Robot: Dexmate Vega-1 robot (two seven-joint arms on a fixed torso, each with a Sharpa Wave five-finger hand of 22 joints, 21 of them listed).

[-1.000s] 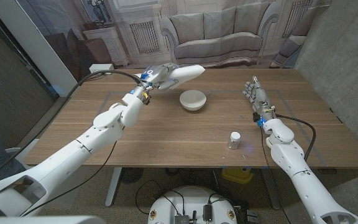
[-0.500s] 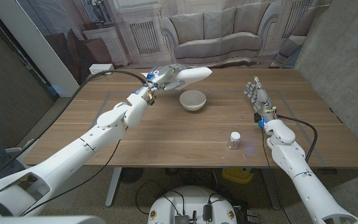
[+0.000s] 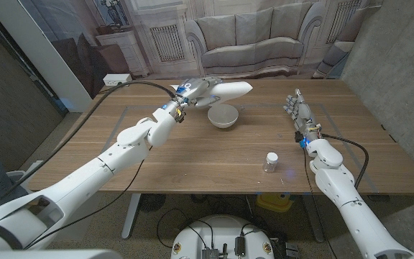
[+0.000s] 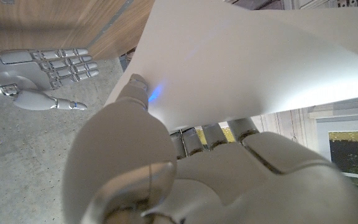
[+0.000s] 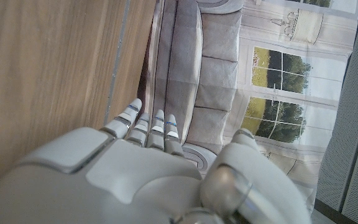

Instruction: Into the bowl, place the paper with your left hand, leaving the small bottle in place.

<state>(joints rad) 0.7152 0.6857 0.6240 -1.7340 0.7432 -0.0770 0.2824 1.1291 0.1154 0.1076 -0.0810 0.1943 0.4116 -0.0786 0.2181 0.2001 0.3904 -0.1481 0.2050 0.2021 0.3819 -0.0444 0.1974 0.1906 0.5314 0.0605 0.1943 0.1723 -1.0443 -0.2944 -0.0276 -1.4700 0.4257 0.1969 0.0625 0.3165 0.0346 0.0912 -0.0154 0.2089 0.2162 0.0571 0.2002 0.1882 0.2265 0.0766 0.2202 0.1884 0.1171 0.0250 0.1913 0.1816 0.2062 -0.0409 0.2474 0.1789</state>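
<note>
My left hand (image 3: 195, 90) holds a white sheet of paper (image 3: 232, 89) in the air, just above the far rim of the white bowl (image 3: 223, 116), which stands at the table's far middle. In the left wrist view the paper (image 4: 247, 62) lies pinched between my thumb and fingers (image 4: 135, 87). The small clear bottle (image 3: 271, 162) with a white cap stands upright near the front right of the table. My right hand (image 3: 297, 111) hovers above the table at the right, fingers straight and apart, holding nothing; it also shows in the left wrist view as an open hand (image 4: 39, 71).
The wooden table (image 3: 192, 155) carries a faint taped rectangle. A black cable runs along my left arm from the far left. Behind the table hangs a backdrop showing a sofa.
My left hand has carried the paper to the right, from left of the bowl to above its far rim. The right hand and the bottle have stayed still.
</note>
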